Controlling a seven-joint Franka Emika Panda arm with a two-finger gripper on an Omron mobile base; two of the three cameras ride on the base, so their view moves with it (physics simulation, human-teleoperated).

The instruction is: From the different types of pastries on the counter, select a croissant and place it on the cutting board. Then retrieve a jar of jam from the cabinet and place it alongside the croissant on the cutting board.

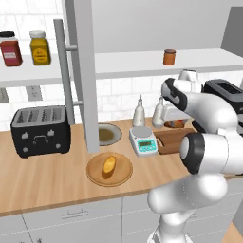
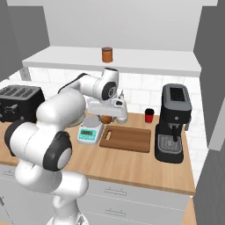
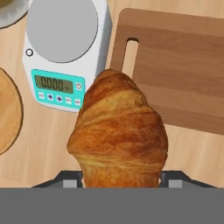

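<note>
Pinching the glossy dark orange-brown croissant [image 3: 118, 131] above the counter just beside the flat dark-brown wooden cutting board [image 3: 175, 74], near its slotted end, the two-finger gripper [image 3: 119, 177] seems mid-carry, and next must likely shift over the board, lower and release.

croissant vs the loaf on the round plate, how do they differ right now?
The croissant is dark orange-brown and ridged; the loaf is paler golden-yellow and smooth. The croissant is held in the gripper above the counter, between the scale and cutting board; the loaf lies on the round plate. Both are small elongated pastries.
</note>
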